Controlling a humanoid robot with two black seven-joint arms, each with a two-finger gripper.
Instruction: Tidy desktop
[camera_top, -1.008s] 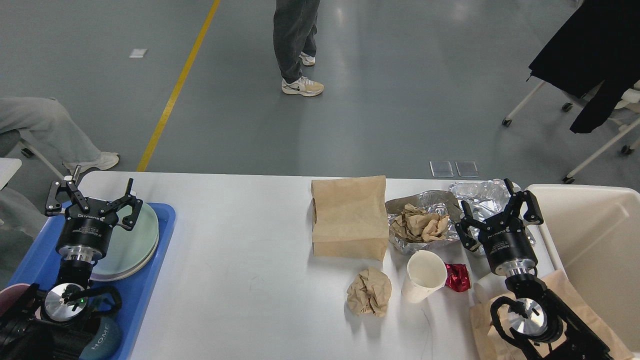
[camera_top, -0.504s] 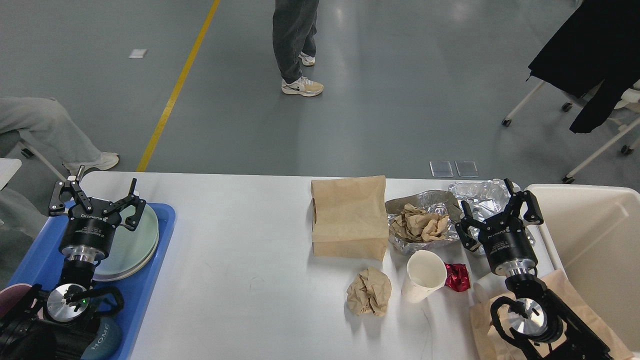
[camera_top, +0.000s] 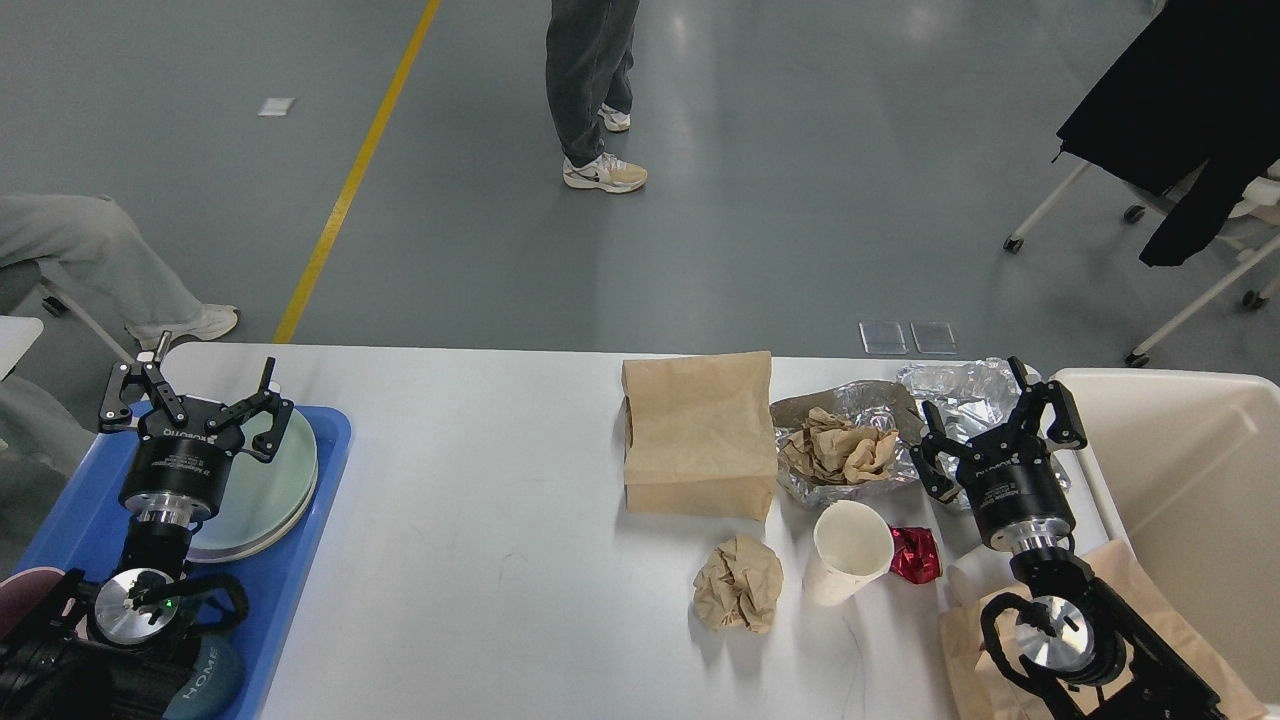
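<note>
**Paper and foil on the white table**

The smooth matte table (camera_top: 480, 480) fills the lower frame. At centre right lie a flat brown paper bag (camera_top: 698, 432), crinkled foil (camera_top: 850, 440) and a crumpled paper ball (camera_top: 738, 583). The left gripper (camera_top: 195, 400) and the right gripper (camera_top: 995, 425) both stand released, grasping nothing.

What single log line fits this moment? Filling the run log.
left gripper open over blue plastic tray | right gripper open over crumpled silver foil | white desktop untidied
</note>
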